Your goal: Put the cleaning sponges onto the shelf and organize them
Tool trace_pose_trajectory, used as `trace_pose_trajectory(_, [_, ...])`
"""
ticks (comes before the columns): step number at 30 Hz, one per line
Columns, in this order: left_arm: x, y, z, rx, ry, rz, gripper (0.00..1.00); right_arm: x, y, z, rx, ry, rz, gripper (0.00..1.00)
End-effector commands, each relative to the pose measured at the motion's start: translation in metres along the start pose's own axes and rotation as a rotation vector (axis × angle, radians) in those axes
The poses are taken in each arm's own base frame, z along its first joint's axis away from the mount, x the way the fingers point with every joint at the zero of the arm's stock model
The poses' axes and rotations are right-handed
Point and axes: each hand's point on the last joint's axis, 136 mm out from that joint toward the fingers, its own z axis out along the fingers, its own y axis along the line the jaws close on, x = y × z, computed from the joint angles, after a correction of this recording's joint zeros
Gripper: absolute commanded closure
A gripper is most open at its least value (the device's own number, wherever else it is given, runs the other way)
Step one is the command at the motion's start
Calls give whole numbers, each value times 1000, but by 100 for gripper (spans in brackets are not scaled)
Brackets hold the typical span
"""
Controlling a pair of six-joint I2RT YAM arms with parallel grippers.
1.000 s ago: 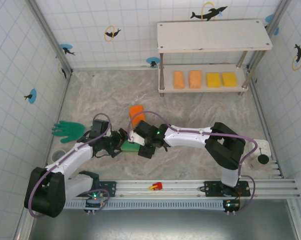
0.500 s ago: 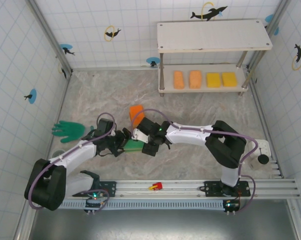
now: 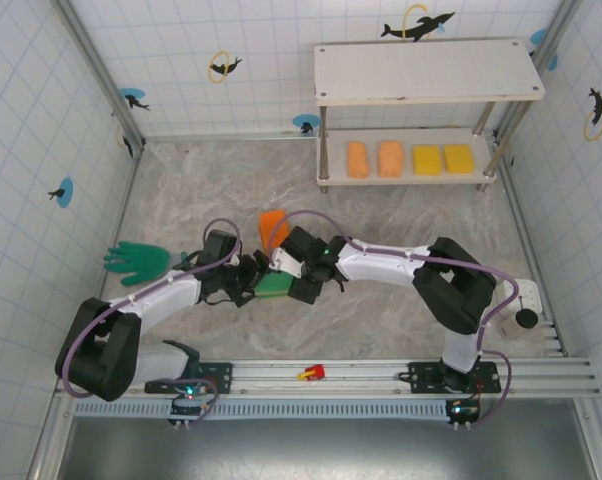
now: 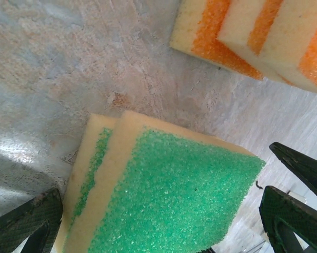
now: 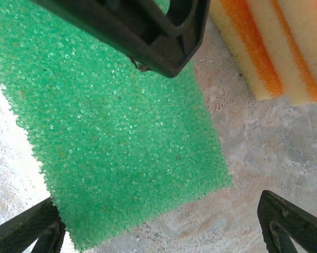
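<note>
Green sponges point(image 3: 274, 285), stacked in a pair, lie mid-table, well apart from the shelf point(image 3: 421, 72); orange sponges point(image 3: 273, 228) sit just beside them. I see the left gripper point(image 3: 247, 280) and right gripper point(image 3: 291, 281) crowding each other over the pair, both spread wide, gripping nothing. Green glove point(image 3: 136, 262) lies left.

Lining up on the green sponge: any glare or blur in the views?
Left wrist: green sponge crisp, glare on the table at left. Right wrist: sponge sharp, white blowout along its left edge. Top external: evenly lit.
</note>
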Motion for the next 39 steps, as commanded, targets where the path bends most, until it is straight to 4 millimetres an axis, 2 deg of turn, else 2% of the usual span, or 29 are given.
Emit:
trace_pose_trajectory(1, [2, -29, 0, 73, 15, 54, 3, -9, -3, -9, 7, -55, -9, 6])
trace_pose_trajectory(8, [-6, -39, -9, 45, -22, 93, 3, -10, -3, -13, 4, -65, -7, 6])
trace_pose_trajectory(15, [-19, -52, -26, -15, -67, 174, 3, -10, -1, -22, 15, -78, -8, 6])
trace_pose_trajectory(22, [-40, -49, -59, -64, -148, 197, 3, -9, 1, -23, 15, -78, -8, 5])
trace_pose_trajectory(30, [-38, -35, -65, -80, -152, 180, 3, -7, 6, -18, 10, -59, -19, 5])
trace_pose_trajectory(34, [-53, -36, -83, -108, -207, 224, 3, -7, 5, -25, 10, -62, -27, 5])
trace_pose_trajectory(39, [-80, -35, -111, -268, -311, 352, 3, -5, 4, -31, -4, -41, -42, 5])
